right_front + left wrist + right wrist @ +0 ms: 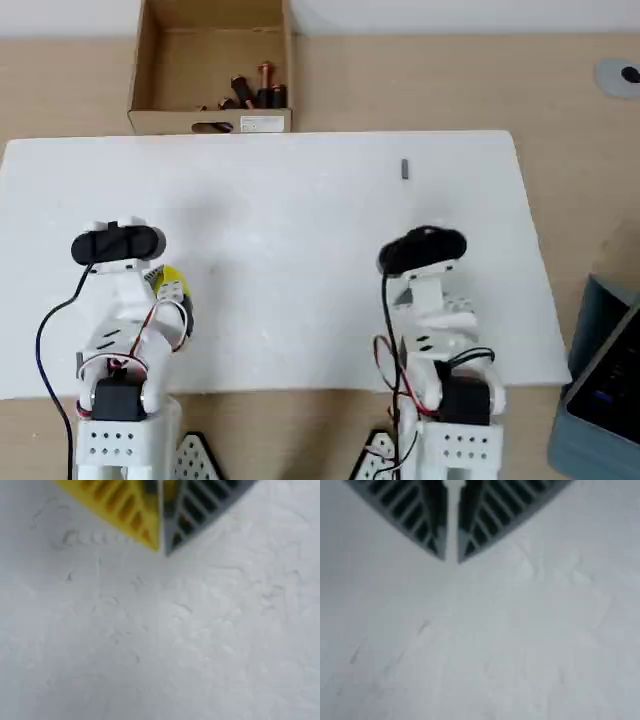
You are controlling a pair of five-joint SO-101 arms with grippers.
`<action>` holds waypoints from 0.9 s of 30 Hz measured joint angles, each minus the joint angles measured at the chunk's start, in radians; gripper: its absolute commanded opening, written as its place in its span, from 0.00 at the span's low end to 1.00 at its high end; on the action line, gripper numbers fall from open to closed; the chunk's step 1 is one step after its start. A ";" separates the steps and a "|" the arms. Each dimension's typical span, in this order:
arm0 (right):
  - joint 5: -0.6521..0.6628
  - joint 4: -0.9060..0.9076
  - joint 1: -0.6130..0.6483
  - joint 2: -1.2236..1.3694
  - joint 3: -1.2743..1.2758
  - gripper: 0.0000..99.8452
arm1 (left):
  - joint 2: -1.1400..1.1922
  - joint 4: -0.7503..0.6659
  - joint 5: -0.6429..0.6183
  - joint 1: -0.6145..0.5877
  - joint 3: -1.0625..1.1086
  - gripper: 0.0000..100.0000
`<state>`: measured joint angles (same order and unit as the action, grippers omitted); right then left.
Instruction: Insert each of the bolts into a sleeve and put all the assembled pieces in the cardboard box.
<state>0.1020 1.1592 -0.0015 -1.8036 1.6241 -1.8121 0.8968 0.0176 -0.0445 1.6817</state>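
Observation:
The cardboard box (150, 70) stands past the far edge of the white mat and holds several dark and copper-coloured assembled pieces (255, 92) in its near right corner. One small dark piece (405, 168) lies alone on the mat at the far right. My left gripper (161, 550), with one yellow and one grey finger, is shut just above bare mat with nothing in it. My right gripper (451, 559), with two grey fingers, is shut over bare mat, only a thin slit between its tips. Both arms sit folded at the near edge, left arm (125, 300) and right arm (430, 300).
The white mat (300, 250) covers most of the wooden table. A grey device (605, 400) sits off the mat at the near right. A small round grey object (620, 75) lies at the far right.

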 measured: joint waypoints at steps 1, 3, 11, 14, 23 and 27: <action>0.000 -0.002 0.000 0.000 0.014 0.01 | 0.000 0.000 0.000 0.000 0.000 0.00; 0.000 -0.003 0.000 0.000 0.037 0.01 | 0.000 0.000 0.000 0.000 0.000 0.00; 0.000 -0.025 0.002 0.000 0.049 0.01 | 0.000 0.000 0.000 0.000 0.000 0.01; 0.000 -0.025 0.002 0.000 0.049 0.01 | 0.000 0.000 0.000 0.000 0.000 0.01; 0.000 -0.025 0.002 0.000 0.049 0.01 | 0.000 0.000 0.000 0.000 0.000 0.01; 0.000 -0.025 0.002 0.000 0.049 0.01 | 0.000 0.000 0.000 0.000 0.000 0.01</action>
<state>0.1020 1.1347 0.0000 -1.8036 1.6732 -1.8121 0.8968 0.0176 -0.0445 1.6817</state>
